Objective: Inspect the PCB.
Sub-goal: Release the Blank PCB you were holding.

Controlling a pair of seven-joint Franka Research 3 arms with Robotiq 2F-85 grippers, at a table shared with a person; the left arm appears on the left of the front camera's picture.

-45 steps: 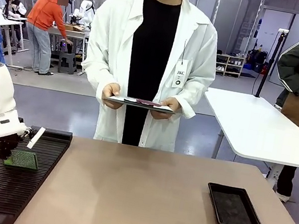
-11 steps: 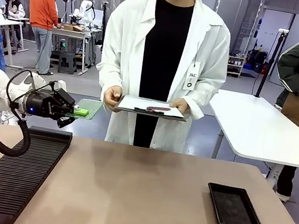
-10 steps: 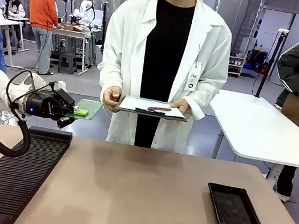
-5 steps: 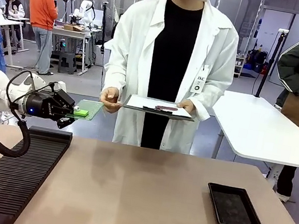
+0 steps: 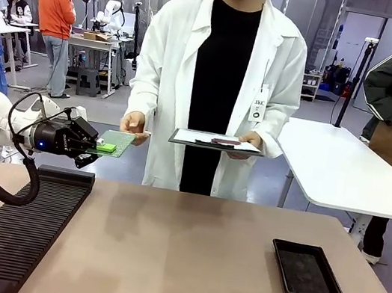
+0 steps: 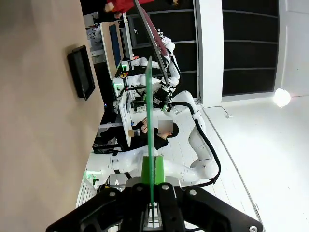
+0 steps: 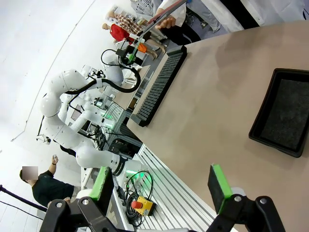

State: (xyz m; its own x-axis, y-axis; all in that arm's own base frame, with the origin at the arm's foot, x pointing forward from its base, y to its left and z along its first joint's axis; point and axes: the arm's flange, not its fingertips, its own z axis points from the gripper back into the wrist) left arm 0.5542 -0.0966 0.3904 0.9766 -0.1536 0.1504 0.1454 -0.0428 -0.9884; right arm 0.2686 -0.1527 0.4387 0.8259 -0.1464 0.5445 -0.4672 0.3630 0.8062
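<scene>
**Green PCB (image 5: 118, 140) held out in the left gripper (image 5: 105, 147), person's hand at its far corner**

In the front view, the left arm comes in from the picture's left and holds its gripper up above the table (image 5: 175, 264), over the far end of the black slotted rack (image 5: 17, 233). The jaws are clamped tight on the near edge of the PCB. The board lies roughly flat, its speckled face upward, and points out toward the person in a white lab coat at the far side.

One of the person's hands (image 5: 134, 123) is at the board's far corner; whether it actually touches cannot be made out. The person's other hand (image 5: 250, 139) holds a white-papered clipboard (image 5: 216, 142) level at waist height, just beside the PCB and apart from it.

The left wrist view shows the PCB edge-on as a thin green strip rising straight up from between the green pads (image 6: 145, 170), which press on it from both sides.

In the right wrist view, the right gripper (image 7: 160, 186) stands wide, its two green pads (image 7: 101, 187) well apart with nothing between them, above the table's near edge.

A shallow black tray (image 5: 308, 272) sits on the table's right side, well apart from the rack.
</scene>
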